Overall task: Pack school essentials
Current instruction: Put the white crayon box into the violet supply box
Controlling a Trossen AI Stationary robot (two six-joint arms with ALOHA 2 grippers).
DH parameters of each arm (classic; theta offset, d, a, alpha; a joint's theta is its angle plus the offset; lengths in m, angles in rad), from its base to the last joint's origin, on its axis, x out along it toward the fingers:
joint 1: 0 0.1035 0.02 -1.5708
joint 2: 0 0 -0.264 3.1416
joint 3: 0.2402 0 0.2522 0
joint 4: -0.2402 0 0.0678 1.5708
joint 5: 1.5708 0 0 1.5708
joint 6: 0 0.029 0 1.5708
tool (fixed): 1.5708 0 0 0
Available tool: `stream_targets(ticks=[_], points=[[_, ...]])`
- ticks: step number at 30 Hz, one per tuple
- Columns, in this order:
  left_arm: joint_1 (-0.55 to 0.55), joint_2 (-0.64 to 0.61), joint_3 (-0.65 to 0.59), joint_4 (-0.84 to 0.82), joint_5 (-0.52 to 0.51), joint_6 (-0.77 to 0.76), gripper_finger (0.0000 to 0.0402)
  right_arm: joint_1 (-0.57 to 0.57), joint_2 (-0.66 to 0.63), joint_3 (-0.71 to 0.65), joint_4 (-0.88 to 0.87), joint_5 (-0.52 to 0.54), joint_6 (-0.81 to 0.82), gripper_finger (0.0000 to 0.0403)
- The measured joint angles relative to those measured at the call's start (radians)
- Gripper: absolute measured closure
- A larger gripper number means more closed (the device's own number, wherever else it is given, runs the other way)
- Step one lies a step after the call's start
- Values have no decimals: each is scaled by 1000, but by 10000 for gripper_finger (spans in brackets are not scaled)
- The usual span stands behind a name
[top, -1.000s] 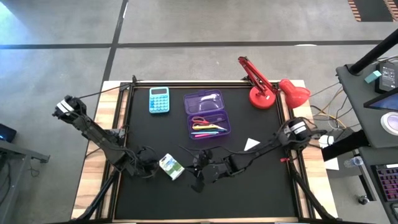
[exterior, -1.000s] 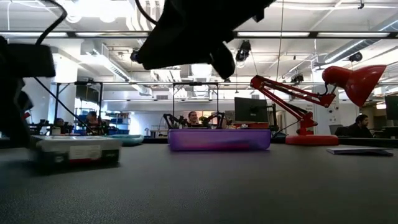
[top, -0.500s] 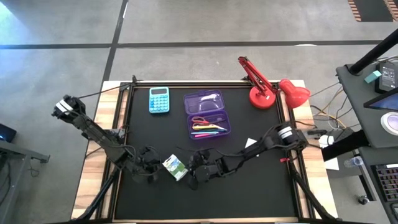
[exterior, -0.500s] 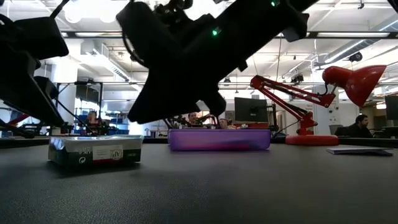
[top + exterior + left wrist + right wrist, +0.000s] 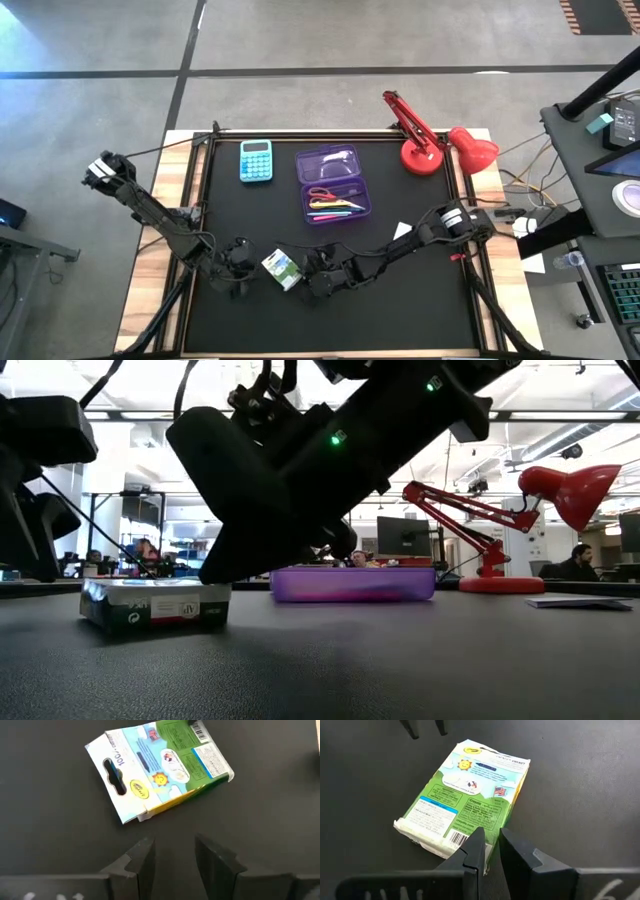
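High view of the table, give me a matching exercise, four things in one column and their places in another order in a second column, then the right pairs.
Things:
1. calculator
2. desk lamp
3. purple case
4. green-and-white packet

Places:
A. far right corner of the mat
B. near edge, lying flat between the left gripper and the right gripper
C. far left, beside the purple case
D. middle of the mat, open, with scissors and pens inside

Pairs: 1-C, 2-A, 3-D, 4-B

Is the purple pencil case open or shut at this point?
Open: the purple pencil case lies lid back, with scissors and pens visible inside.
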Motion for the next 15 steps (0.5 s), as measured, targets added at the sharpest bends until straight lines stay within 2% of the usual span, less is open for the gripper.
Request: stream_targets(ticks=[8,15], points=[[2,-6,-18,0,1,-120,283,15,1,-1,-49,4,25,353],[9,-5,-23,3,-8,-128,283,25,1,-16,-55,27,26,353]])
